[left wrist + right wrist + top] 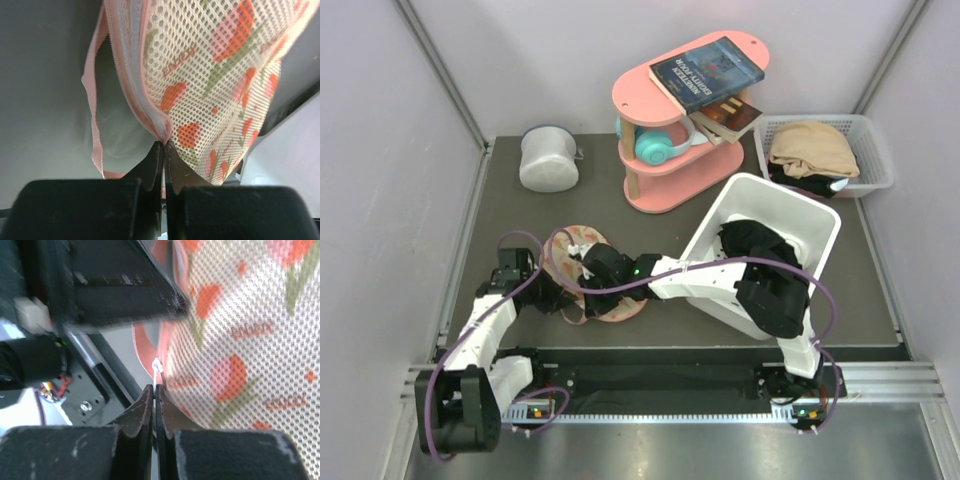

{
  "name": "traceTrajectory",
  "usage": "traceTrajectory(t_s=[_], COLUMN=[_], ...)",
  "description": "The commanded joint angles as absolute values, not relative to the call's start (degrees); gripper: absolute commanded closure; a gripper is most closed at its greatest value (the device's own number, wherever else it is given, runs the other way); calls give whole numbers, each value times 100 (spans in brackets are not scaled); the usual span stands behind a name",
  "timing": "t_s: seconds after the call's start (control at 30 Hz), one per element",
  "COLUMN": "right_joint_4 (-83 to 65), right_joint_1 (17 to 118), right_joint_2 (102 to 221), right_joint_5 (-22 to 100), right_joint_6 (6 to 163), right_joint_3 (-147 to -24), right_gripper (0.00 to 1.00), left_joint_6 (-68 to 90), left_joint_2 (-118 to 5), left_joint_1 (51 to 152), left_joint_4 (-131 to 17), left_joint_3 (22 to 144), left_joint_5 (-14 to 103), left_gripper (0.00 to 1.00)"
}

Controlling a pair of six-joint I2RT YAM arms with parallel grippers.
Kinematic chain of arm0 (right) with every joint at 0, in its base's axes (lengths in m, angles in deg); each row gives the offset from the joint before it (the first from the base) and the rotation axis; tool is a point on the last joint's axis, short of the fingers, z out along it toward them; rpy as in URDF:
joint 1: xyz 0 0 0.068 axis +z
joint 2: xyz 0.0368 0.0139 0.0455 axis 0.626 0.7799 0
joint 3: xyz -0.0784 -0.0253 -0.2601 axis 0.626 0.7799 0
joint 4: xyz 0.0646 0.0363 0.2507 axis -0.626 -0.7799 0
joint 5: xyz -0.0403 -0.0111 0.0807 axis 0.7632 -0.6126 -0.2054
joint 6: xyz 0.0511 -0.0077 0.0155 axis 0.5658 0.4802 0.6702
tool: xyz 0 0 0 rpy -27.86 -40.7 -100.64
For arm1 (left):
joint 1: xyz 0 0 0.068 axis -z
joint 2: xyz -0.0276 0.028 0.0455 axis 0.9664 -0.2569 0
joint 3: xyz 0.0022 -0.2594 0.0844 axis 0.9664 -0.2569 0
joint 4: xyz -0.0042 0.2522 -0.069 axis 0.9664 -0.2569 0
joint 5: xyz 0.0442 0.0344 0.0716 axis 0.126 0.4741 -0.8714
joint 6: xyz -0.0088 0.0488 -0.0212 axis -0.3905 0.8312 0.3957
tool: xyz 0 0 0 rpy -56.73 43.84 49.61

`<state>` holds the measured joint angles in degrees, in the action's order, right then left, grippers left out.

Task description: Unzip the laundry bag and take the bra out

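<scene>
Unzipping in hand: left pincer (164, 149) shut on the edge of the laundry bag (215, 75), right pincer (155, 390) shut on the zip pull (158, 365); next, probably drawing it along the zip.

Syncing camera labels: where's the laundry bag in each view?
Top external: bag left of centre, towards the near edge, partly hidden.
Left wrist: fills the upper centre and right; its zip edge is pinched in the left gripper.
Right wrist: fills the right half; its edge meets the right gripper.
Shared landmark: the bag's pink trim, running to the fingertips in both wrist views.
</scene>
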<state>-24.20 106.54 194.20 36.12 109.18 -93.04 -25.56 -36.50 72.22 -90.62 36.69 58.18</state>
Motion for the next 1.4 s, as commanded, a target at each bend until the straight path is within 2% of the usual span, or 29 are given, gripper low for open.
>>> traceTrajectory(t_s=[0.0,0.77,0.8,0.87,0.9,0.97,1.07,1.37], right_joint_4=[-2333,-2341,-2359,-2359,-2368,-2368,-2359,-2429], right_joint_1=[10722,10660,10660,10660,10660,10669,10660,10687], right_joint_2=[18981,17952,17960,18022,18048,18153,18338,18971], right_joint_5=[3719,4344,4335,4344,4335,4300,4203,3904], right_joint_6=[10927,11112,11103,11086,11068,11051,11015,10849], right_joint_3=[-9007,-7732,-7750,-7837,-7881,-8022,-8233,-9120], right_gripper=[100,100,100,100,100,100,100,100], left_joint_6=[-2333,-1717,-1708,-1682,-1682,-1699,-1734,-2270], left_joint_2=[-3919,-4526,-4509,-4465,-4360,-4228,-3894,-2989], left_joint_1=[7212,7116,7107,7116,7116,7107,7116,7124], left_joint_4=[-8739,-8862,-8897,-9037,-9090,-9231,-9539,-9777], left_joint_3=[4017,4562,4589,4650,4668,4659,4554,3895], left_joint_5=[5530,5204,5231,5283,5327,5354,5407,5828], left_gripper=[100,100,96,78,50,34,27,25])
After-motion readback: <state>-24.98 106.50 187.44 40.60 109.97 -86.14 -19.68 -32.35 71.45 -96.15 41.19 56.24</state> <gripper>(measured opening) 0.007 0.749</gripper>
